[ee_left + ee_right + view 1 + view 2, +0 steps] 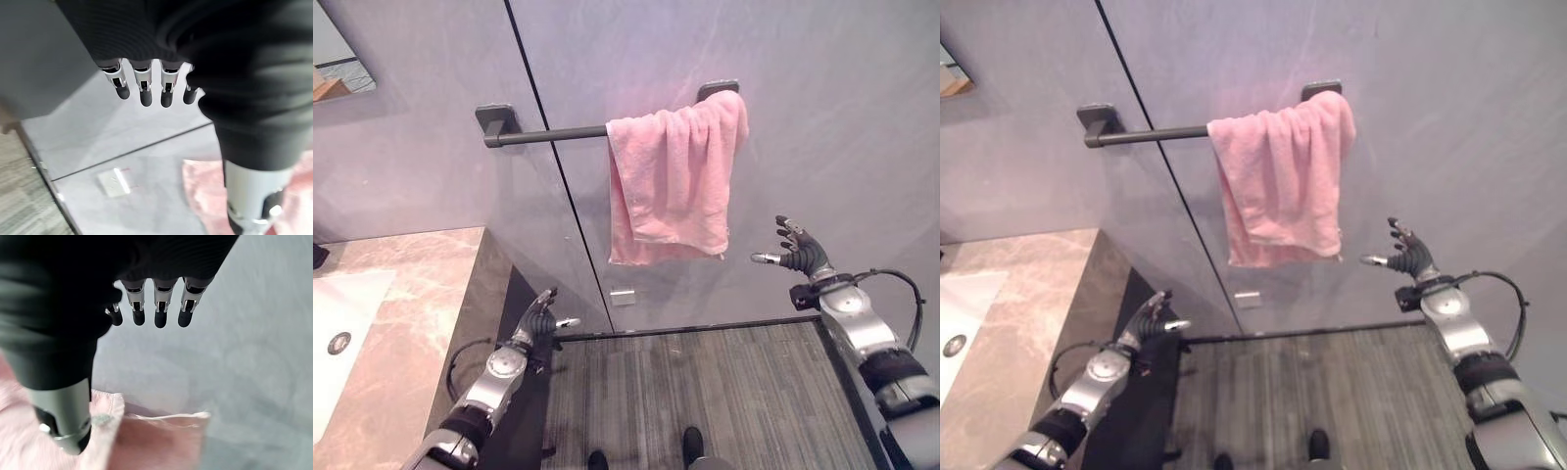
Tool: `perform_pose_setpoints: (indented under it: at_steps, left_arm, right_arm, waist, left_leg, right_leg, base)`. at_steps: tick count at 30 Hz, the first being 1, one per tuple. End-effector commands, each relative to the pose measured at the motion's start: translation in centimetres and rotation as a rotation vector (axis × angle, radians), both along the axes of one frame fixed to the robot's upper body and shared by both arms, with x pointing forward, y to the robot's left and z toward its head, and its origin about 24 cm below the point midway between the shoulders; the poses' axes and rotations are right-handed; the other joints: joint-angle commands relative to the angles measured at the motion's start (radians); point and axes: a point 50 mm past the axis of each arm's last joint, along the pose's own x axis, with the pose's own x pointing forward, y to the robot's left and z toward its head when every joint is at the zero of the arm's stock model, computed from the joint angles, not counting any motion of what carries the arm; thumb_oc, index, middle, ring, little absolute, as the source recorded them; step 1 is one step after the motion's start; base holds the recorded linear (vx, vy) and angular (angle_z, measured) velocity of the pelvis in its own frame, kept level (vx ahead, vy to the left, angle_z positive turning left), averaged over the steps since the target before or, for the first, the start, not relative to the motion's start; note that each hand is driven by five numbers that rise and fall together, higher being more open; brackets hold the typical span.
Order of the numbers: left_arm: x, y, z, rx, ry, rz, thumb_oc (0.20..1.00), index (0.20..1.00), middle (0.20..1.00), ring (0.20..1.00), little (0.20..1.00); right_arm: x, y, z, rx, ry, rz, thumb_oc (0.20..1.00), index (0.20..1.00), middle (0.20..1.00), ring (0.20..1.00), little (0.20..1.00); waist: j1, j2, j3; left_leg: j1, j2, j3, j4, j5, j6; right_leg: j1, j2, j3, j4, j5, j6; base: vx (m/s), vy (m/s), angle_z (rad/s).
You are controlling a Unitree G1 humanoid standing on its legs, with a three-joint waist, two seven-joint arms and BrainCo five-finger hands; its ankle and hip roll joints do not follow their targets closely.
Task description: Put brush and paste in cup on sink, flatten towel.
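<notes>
Towel [674, 181] soft, light, bunched on bar [548, 135]; grab lower corners. Right hand [796, 251] open just beside it, left hand [540, 320] open, well below.

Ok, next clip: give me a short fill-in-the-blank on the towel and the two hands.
1. The pink towel hangs bunched toward the ____ end of the dark wall bar.
2. The right hand is raised beside the towel with its fingers ____.
3. The left hand is held low beside the edge of the marble ____.
4. Neither hand is ____ the towel.

Missing words: right; open; counter; touching
</notes>
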Motion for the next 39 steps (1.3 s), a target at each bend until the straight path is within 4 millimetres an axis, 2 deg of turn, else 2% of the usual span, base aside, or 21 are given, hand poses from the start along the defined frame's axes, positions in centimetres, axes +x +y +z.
perform_pose_setpoints:
  at_steps: [1, 8, 13, 15, 19, 22, 25, 26, 29, 31, 33, 35, 36, 37, 38, 39]
  left_arm:
    - [2.9, 0.5, 3.9, 0.013, -0.145, -0.014, 1.0, 1.0, 1.0, 1.0, 1.0]
    - [4.7, -1.7, 6.2, 0.009, -0.214, -0.067, 1.0, 1.0, 1.0, 1.0, 1.0]
    - [5.1, -2.4, 6.7, -0.01, -0.228, -0.075, 1.0, 1.0, 1.0, 1.0, 1.0]
    - [5.3, -3.4, 7.0, -0.029, -0.233, -0.096, 1.0, 1.0, 1.0, 1.0, 1.0]
    - [5.4, -4.4, 7.3, -0.059, -0.235, -0.123, 1.0, 1.0, 1.0, 1.0, 1.0]
    - [6.1, -6.3, 8.4, -0.076, -0.266, -0.161, 1.0, 1.0, 1.0, 1.0, 1.0]
    - [6.4, -7.2, 9.1, -0.09, -0.285, -0.174, 1.0, 1.0, 1.0, 1.0, 1.0]
    - [6.7, -7.8, 9.9, -0.104, -0.309, -0.178, 1.0, 1.0, 1.0, 1.0, 1.0]
    - [7.0, -8.7, 11.0, -0.133, -0.342, -0.187, 1.0, 1.0, 1.0, 1.0, 1.0]
    - [7.2, -9.0, 11.6, -0.146, -0.358, -0.184, 1.0, 1.0, 1.0, 1.0, 1.0]
    - [7.2, -9.3, 12.0, -0.172, -0.37, -0.183, 1.0, 1.0, 1.0, 1.0, 1.0]
    - [7.2, -9.4, 12.1, -0.182, -0.365, -0.183, 1.0, 1.0, 1.0, 1.0, 1.0]
    - [7.3, -9.6, 12.0, -0.181, -0.359, -0.185, 0.915, 0.915, 0.915, 0.915, 0.915]
    - [7.4, -9.8, 12.0, -0.182, -0.353, -0.189, 0.498, 0.498, 0.498, 0.498, 0.498]
    - [7.4, -9.7, 11.9, -0.181, -0.349, -0.184, 0.416, 0.416, 0.416, 0.416, 0.416]
    - [7.4, -9.7, 11.9, -0.181, -0.349, -0.184, 0.2, 0.2, 0.2, 0.2, 0.2]
  right_arm:
    - [2.7, 1.7, 4.0, 0.077, -0.131, 0.029, 1.0, 1.0, 1.0, 1.0, 1.0]
    - [4.5, 3.0, 8.7, 0.113, -0.271, 0.032, 1.0, 1.0, 1.0, 1.0, 1.0]
    - [4.6, 3.9, 9.9, 0.13, -0.325, 0.055, 1.0, 1.0, 1.0, 1.0, 1.0]
    - [4.8, 5.0, 10.9, 0.158, -0.364, 0.078, 1.0, 1.0, 1.0, 1.0, 1.0]
    - [5.0, 5.5, 11.2, 0.18, -0.377, 0.075, 1.0, 1.0, 1.0, 1.0, 1.0]
    - [5.2, 7.0, 11.1, 0.239, -0.384, 0.1, 1.0, 1.0, 1.0, 1.0, 1.0]
    - [5.3, 7.8, 11.2, 0.264, -0.392, 0.116, 1.0, 1.0, 1.0, 1.0, 1.0]
    - [5.3, 8.8, 11.3, 0.306, -0.4, 0.144, 1.0, 1.0, 1.0, 1.0, 1.0]
    - [5.1, 10.3, 11.2, 0.365, -0.405, 0.196, 0.592, 0.592, 0.592, 0.592, 0.592]
    - [5.0, 11.1, 11.1, 0.394, -0.401, 0.223, 0.429, 0.429, 0.429, 0.429, 0.429]
    - [4.7, 11.9, 10.9, 0.418, -0.399, 0.255, 0.2, 0.2, 0.2, 0.2, 0.2]
    - [4.6, 12.1, 10.8, 0.42, -0.392, 0.266, 0.2, 0.2, 0.2, 0.2, 0.2]
    - [4.6, 12.4, 10.6, 0.417, -0.384, 0.276, 0.2, 0.2, 0.2, 0.2, 0.2]
    - [4.5, 12.7, 10.4, 0.432, -0.378, 0.288, 0.2, 0.2, 0.2, 0.2, 0.2]
    - [4.3, 12.8, 10.2, 0.442, -0.376, 0.295, 0.2, 0.2, 0.2, 0.2, 0.2]
    - [4.3, 12.8, 10.2, 0.442, -0.376, 0.295, 0.2, 0.2, 0.2, 0.2, 0.2]
  waist:
    - [0.019, -0.062, -0.017]
    - [0.022, -0.065, -0.019]
    - [0.017, -0.067, -0.017]
    - [0.014, -0.07, -0.015]
    - [0.012, -0.073, -0.014]
    - [0.007, -0.075, -0.012]
    - [0.004, -0.077, -0.009]
    - [0.002, -0.08, -0.008]
    - [-0.001, -0.086, -0.007]
    - [-0.002, -0.091, -0.007]
    - [-0.001, -0.097, -0.006]
    - [-0.001, -0.102, -0.007]
    - [-0.001, -0.105, -0.007]
    - [-0.001, -0.108, -0.008]
    - [-0.002, -0.111, -0.009]
    - [-0.001, -0.111, -0.009]
  left_leg:
    - [-0.032, 0.03, -0.026, 0.001, 0.092, -0.062]
    - [-0.047, 0.026, -0.04, 0.001, 0.095, -0.067]
    - [-0.052, 0.027, -0.044, 0.001, 0.093, -0.066]
    - [-0.05, 0.027, -0.043, 0.001, 0.09, -0.063]
    - [-0.045, 0.026, -0.041, 0.001, 0.085, -0.059]
    - [-0.043, 0.024, -0.039, 0.001, 0.082, -0.057]
    - [-0.044, 0.025, -0.039, 0.001, 0.082, -0.056]
    - [-0.048, 0.025, -0.038, 0.001, 0.081, -0.055]
    - [-0.052, 0.027, -0.036, 0.001, 0.082, -0.055]
    - [-0.054, 0.028, -0.035, 0.001, 0.082, -0.054]
    - [-0.056, 0.029, -0.033, 0.001, 0.081, -0.053]
    - [-0.057, 0.029, -0.032, 0.001, 0.08, -0.053]
    - [-0.056, 0.028, -0.031, 0.001, 0.079, -0.052]
    - [-0.056, 0.029, -0.028, 0.001, 0.079, -0.051]
    - [-0.056, 0.028, -0.028, 0.001, 0.078, -0.051]
    - [-0.056, 0.028, -0.027, 0.001, 0.077, -0.051]
  right_leg:
    - [0.041, -0.045, 0.045, 0.01, 0.003, 0.055]
    - [0.039, -0.048, 0.028, 0.01, 0.005, 0.055]
    - [0.035, -0.049, 0.028, 0.011, 0.007, 0.056]
    - [0.035, -0.049, 0.032, 0.014, 0.006, 0.055]
    - [0.038, -0.05, 0.034, 0.015, 0.004, 0.055]
    - [0.038, -0.048, 0.039, 0.017, 0.002, 0.054]
    - [0.032, -0.047, 0.042, 0.018, 0.003, 0.054]
    - [0.025, -0.046, 0.045, 0.02, 0.004, 0.054]
    - [0.019, -0.045, 0.049, 0.018, 0.006, 0.055]
    - [0.017, -0.044, 0.05, 0.017, 0.008, 0.056]
    - [0.015, -0.043, 0.052, 0.015, 0.01, 0.057]
    - [0.013, -0.044, 0.053, 0.013, 0.012, 0.059]
    - [0.013, -0.043, 0.053, 0.013, 0.013, 0.059]
    - [0.012, -0.044, 0.055, 0.012, 0.014, 0.06]
    - [0.013, -0.044, 0.057, 0.011, 0.014, 0.061]
    - [0.013, -0.044, 0.057, 0.011, 0.014, 0.061]
  base:
    - [0.01, -0.009, 0.03]
    - [0.01, -0.005, 0.05]
    - [0.01, 0.001, 0.08]
    - [0.0, 0.0, 0.0]
    - [0.02, 0.004, 0.0]
    - [0.03, 0.004, 0.0]
    - [0.0, 0.0, 0.0]
    - [0.0, 0.0, 0.0]
    - [0.02, -0.002, -0.09]
    - [0.02, 0.001, -0.15]
    - [0.01, 0.001, -0.03]
    - [0.0, 0.0, 0.0]
    - [0.03, 0.019, 0.01]
    - [0.03, 0.022, 0.01]
    - [0.0, 0.0, 0.0]
    - [0.0, 0.0, 0.0]
